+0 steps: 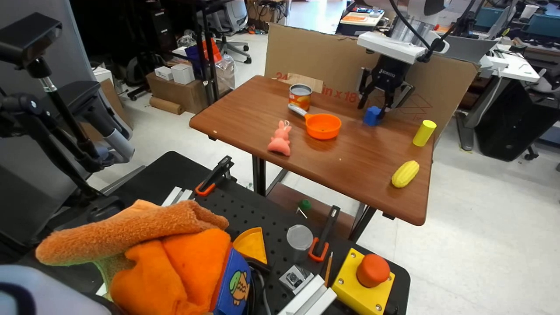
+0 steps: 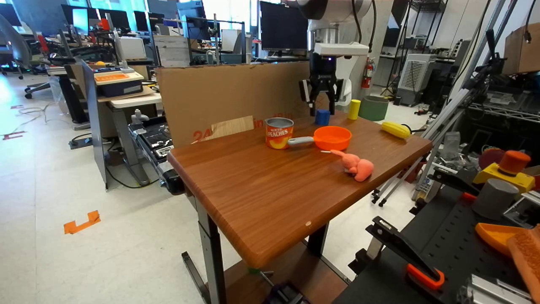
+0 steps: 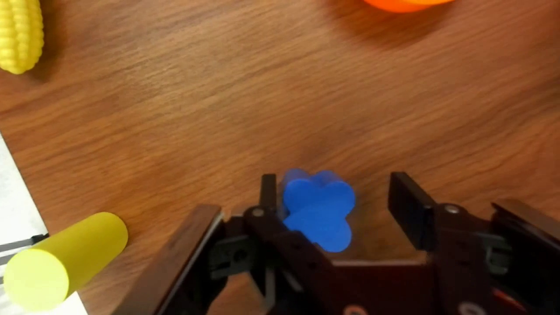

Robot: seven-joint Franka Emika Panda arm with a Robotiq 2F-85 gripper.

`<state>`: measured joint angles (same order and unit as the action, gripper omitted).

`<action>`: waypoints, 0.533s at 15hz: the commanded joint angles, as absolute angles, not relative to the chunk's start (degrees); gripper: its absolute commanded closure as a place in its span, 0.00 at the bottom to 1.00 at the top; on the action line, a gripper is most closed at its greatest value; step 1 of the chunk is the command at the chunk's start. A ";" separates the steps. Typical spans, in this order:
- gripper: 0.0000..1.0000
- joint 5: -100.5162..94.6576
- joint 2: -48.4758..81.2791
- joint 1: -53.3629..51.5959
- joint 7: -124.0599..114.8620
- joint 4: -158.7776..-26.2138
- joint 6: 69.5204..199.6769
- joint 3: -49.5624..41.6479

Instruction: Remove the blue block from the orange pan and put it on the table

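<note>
The blue block (image 1: 372, 116) appears to rest on the brown table (image 1: 245, 113), near the cardboard back panel and apart from the orange pan. It also shows in an exterior view (image 2: 322, 118). In the wrist view the blue block (image 3: 321, 214) has a lobed top and lies between the fingers of my gripper (image 3: 334, 194), close to the left finger, with a gap to the right finger. My gripper is open. The orange pan (image 1: 323, 133), with a grey handle, sits on the table, and nothing blue shows in it. Only its edge (image 3: 404, 5) shows in the wrist view.
A peaches can (image 2: 279, 134) stands by the pan handle. A pink bunny toy (image 1: 280, 140) lies near the front edge. A yellow cylinder (image 1: 424, 133) and a yellow corn toy (image 1: 405, 174) are towards one end. A cardboard panel (image 2: 228, 93) stands behind the table.
</note>
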<state>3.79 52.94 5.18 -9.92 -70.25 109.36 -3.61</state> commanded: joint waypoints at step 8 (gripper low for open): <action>0.00 3.81 43.80 3.33 -9.82 -78.25 109.14 -3.39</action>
<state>3.77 43.75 3.34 -9.88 -78.47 109.34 -3.32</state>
